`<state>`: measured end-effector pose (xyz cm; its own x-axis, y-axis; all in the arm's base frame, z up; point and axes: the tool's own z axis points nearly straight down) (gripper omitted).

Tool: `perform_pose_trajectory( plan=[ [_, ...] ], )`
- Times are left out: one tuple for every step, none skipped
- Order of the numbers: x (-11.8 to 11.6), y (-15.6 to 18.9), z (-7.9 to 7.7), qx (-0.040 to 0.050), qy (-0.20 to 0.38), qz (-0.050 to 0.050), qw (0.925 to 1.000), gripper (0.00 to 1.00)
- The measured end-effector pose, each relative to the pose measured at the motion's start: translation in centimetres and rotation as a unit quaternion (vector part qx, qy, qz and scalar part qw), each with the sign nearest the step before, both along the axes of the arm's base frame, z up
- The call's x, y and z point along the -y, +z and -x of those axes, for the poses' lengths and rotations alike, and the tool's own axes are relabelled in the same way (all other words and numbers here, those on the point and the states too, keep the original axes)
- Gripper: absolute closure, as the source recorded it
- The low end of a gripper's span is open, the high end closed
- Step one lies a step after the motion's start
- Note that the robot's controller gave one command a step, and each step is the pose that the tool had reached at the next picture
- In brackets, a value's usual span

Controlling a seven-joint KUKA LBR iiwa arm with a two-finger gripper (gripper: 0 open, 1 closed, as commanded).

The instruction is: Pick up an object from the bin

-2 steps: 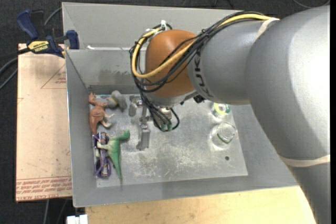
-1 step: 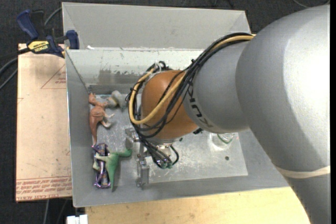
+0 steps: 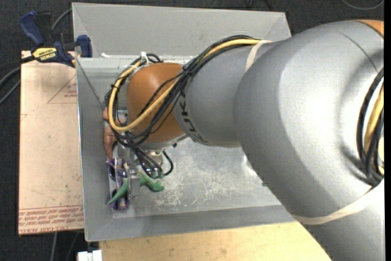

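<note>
Grey metal walls of the bin (image 3: 93, 192) stand round the claw (image 3: 131, 167), which we see low beside the bin's left wall, near its lower left corner. Just below it, toward that corner, lie a green curved piece (image 3: 151, 184) and a purple and green thing (image 3: 118, 197), close together. We cannot tell whether the claw is spread or pressed together.
</note>
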<state>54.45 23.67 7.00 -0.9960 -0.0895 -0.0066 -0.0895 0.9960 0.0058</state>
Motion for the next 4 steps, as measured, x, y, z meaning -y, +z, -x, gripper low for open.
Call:
perform_pose_trajectory(
  plan=[
    [2.7, 0.0, 3.1, -0.0045, 0.064, 0.003, 0.9980, 0.00],
    [0.9, 0.0, 5.3, 0.0021, 0.120, 0.000, 0.9927, 1.00],
    [0.9, 0.0, 5.3, 0.0020, 0.120, 0.000, 0.9928, 1.00],
    [0.9, 0.0, 5.3, 0.0019, 0.120, 0.000, 0.9928, 1.00]
  ],
)
